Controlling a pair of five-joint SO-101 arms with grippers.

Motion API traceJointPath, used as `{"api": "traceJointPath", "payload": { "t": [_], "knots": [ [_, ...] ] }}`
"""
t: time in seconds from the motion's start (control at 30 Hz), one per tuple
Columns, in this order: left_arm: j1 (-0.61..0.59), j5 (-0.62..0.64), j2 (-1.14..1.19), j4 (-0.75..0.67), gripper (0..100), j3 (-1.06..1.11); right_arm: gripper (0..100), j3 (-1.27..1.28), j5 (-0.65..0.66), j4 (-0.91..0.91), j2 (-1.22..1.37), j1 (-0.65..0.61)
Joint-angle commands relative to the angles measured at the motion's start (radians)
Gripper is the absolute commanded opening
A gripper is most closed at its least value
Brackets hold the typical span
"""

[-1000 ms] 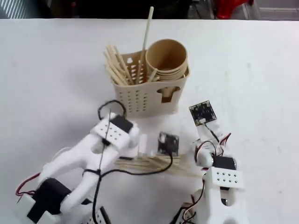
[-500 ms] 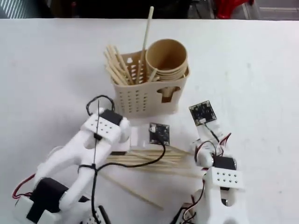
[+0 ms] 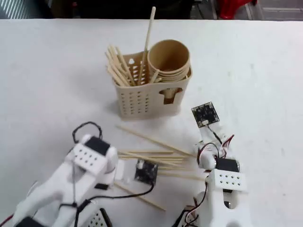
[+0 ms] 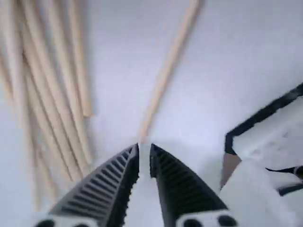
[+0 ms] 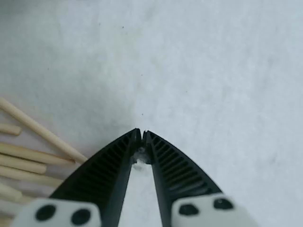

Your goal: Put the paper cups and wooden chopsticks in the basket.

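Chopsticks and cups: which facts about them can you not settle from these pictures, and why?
1) How many cups are stacked: high view, they nest and the basket wall hides their lower parts.
2) How many loose chopsticks there are: high view, the left arm covers part of the pile.
3) Whether the left gripper touches the single chopstick: left wrist view, blurred at the tips.

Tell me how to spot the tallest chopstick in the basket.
Find the perforated cream basket at the middle of the white table. Between its fanned bundle of chopsticks and the stacked paper cups, one chopstick stands almost upright. It alone rises far above the cups' rim.
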Motion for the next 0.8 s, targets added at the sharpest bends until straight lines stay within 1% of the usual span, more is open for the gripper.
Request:
{"api": "traceJointPath", "payload": {
  "t": [0.0, 0.07, 0.17, 0.2, 0.4, 0.57, 0.67, 0.77],
  "knots": [
    [0.005, -0.034, -0.101, 0.023, 10, 0.02, 1.9, -0.003, 0.006, -0.019, -0.018, -0.002],
    [0.018, -0.046, -0.108, 0.025, 11, 0.021, 1.9, -0.003, 0.006, -0.019, -0.018, -0.002],
    [0.058, -0.109, -0.108, 0.021, 11, 0.044, 1.9, -0.003, 0.006, -0.019, -0.018, -0.004],
    [0.068, -0.106, -0.108, 0.002, 11, 0.055, 1.9, -0.003, 0.006, -0.019, -0.018, -0.004],
    [0.113, -0.081, -0.107, -0.133, 11, 0.152, 1.9, -0.003, 0.006, -0.031, -0.018, -0.002],
    [0.114, 0.0, -0.108, -0.158, 11, 0.137, 1.9, -0.002, 0.006, -0.031, -0.018, -0.002],
    [0.114, 0.002, -0.11, -0.106, 11, 0.109, 1.9, -0.002, 0.006, -0.031, -0.018, -0.002],
    [0.11, 0.043, -0.11, -0.146, 11, 0.078, 1.9, -0.002, 0.006, -0.031, -0.018, -0.004]
  ]
}}
